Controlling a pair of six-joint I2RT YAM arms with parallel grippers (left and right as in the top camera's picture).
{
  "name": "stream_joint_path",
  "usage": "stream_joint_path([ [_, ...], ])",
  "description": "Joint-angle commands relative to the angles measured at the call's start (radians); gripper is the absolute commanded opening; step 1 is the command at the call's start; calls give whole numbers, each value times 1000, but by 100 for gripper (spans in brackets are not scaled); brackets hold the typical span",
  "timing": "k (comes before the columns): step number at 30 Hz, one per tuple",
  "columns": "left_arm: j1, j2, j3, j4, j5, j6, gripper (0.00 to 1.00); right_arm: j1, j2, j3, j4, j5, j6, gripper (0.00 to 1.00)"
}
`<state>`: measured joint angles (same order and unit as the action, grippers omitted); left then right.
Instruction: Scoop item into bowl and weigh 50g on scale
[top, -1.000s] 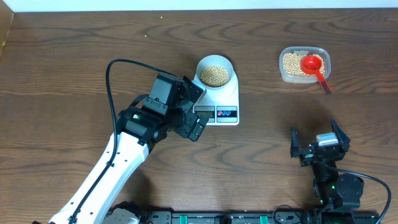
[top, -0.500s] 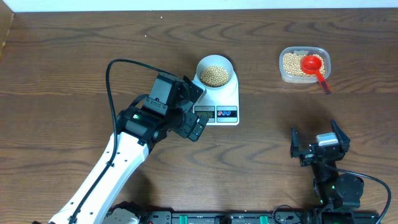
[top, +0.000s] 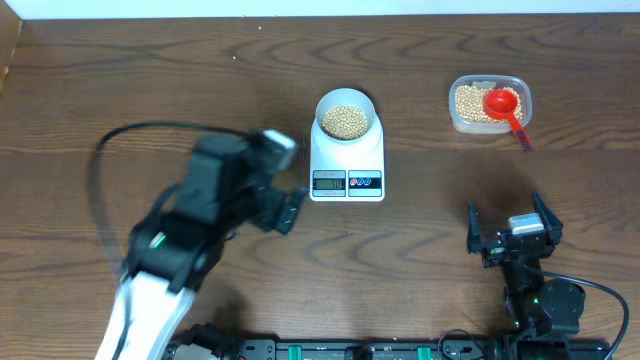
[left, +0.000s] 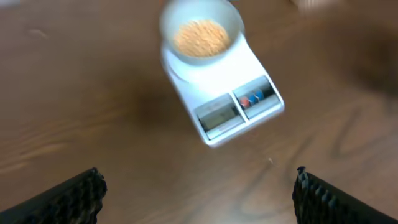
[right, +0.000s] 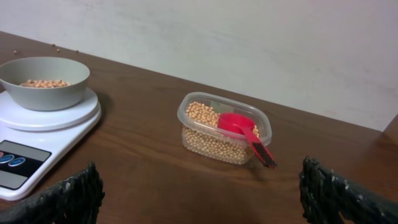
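The white digital scale (top: 347, 160) sits near the middle of the brown wooden table (top: 150, 80), with its grey display (top: 328, 181) and its red and blue buttons (top: 364, 181) along the edge nearest the robot. The reading on the display is about 50. The pale bowl (top: 345, 115) stands on the far part of the scale, on the round weighing plate. A layer of tan-yellow beans (top: 345, 122) covers the bottom of the bowl.

The left gripper (left: 198, 177) hovers over bare table just to the left of the scale's near corner. Its fingers are spread wide and hold nothing. The left arm appears blurred in the overhead view. In the left wrist view, the scale and bowl lie ahead of the fingers, apart from them.

The right gripper (top: 506, 210) hangs well above the near right part of the table, its fingers also spread wide and empty. It is well apart from everything else.

At the far right stands a clear plastic tub (top: 489, 103) partly filled with more beans. A red scoop (top: 503, 103) lies in the tub, bowl-up on the beans, and its handle reaches out over the tub's rim.
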<state>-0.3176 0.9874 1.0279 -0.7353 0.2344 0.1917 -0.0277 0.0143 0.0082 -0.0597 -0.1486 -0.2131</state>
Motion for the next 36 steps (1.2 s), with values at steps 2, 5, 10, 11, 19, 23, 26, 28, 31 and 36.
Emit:
stream_joint_path([
  [2, 134, -221, -121, 109, 1, 15, 98, 9, -8, -3, -4, 0, -5, 99],
  [5, 206, -362, -231, 208, 0, 21, 98, 9, -8, -3, -4, 0, -5, 99],
  [10, 278, -639, -497, 434, -49, 40, 98, 9, -9, -3, -4, 0, -5, 99],
  [11, 285, -674, -541, 478, -49, 40, 98, 9, -9, -3, -4, 0, -5, 99],
  [19, 299, -852, -846, 779, -96, 40, 98, 9, -8, -3, -4, 0, -5, 99],
  [23, 299, -900, -933, 805, -118, 40, 98, 9, -9, -3, -4, 0, -5, 99],
  [26, 299, -932, -972, 804, -143, 40, 98, 9, -8, -3, -4, 0, -5, 99],
  [28, 299, -952, -995, 804, -143, 41, 98, 9, -8, -3, -4, 0, -5, 99],
  [31, 299, -972, -1021, 801, -142, 40, 98, 9, -8, -3, -4, 0, -5, 99],
  [36, 299, -986, -1024, 748, -146, 40, 98, 9, -8, -3, -4, 0, -5, 99],
])
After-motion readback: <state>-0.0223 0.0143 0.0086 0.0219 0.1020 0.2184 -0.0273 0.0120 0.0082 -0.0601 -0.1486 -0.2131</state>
